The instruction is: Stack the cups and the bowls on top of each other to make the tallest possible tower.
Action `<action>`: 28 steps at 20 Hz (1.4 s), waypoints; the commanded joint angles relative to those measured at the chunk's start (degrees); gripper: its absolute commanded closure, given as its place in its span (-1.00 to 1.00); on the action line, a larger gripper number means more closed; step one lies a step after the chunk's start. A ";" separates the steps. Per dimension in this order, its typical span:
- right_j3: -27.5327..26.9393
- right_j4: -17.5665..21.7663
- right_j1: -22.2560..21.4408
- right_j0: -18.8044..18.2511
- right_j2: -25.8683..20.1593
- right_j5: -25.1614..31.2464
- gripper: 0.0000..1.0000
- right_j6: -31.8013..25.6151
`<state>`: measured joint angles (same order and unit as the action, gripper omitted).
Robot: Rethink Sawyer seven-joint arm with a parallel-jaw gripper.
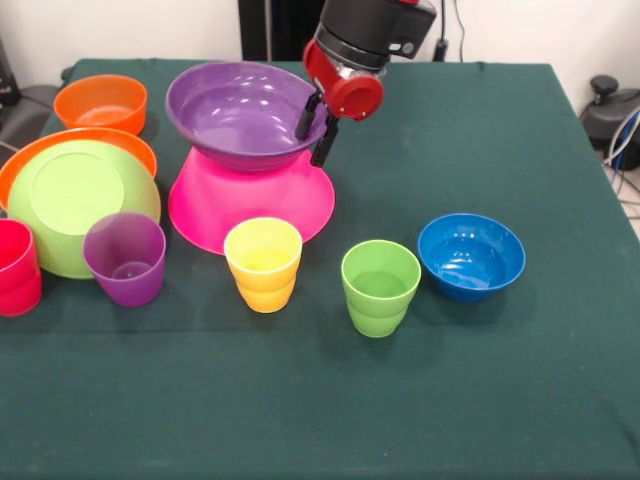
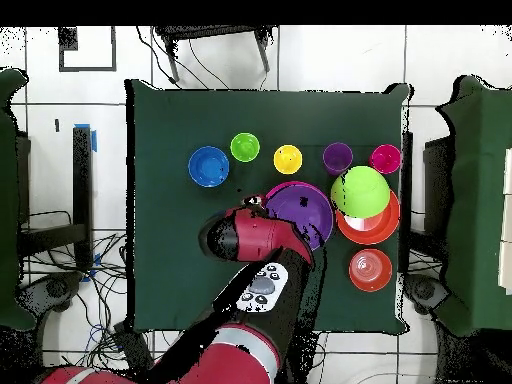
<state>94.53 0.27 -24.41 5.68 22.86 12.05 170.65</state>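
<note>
So the red and black arm point(image 2: 235, 345) comes down from the robot's side of the surface point(image 1: 480, 400) and bends over the tower point(image 1: 250, 170), with the end effector point(image 1: 316, 130) hanging right at the purple bowl's point(image 1: 240, 115) rim. One dark finger point(image 1: 308, 115) sits just inside the rim and the other just outside, so it looks closed on that rim, fingers only a bit apart. The purple bowl sits upright on the upside-down pink bowl point(image 1: 250, 205), a little tilted.

The lime green bowl point(image 1: 75, 200) isn't on the pile; it lies upside down in the big orange bowl point(image 1: 25, 160) off to the side, with the small orange bowl point(image 1: 100, 103) behind them. The cups stand in a row in front: red cup point(image 1: 18, 268) at the edge, purple cup point(image 1: 125, 258), yellow cup point(image 1: 263, 264), green cup point(image 1: 380, 287), then the blue bowl point(image 1: 471, 256).

Can't make out any readable writing or logos anywhere, just some grey buttons on the arm's wrist in the overhead view.
</note>
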 commanded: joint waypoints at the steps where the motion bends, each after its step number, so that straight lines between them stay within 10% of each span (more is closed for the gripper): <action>1: 1.65 -2.46 2.98 0.31 -8.17 3.78 -1.00 3.17; 19: 3.19 -2.43 0.55 0.03 -8.17 4.80 -1.00 1.81; 28: 6.00 2.08 -7.40 -3.48 -9.91 7.11 -1.00 -5.49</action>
<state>96.24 -0.80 -28.16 4.35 21.08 12.16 170.66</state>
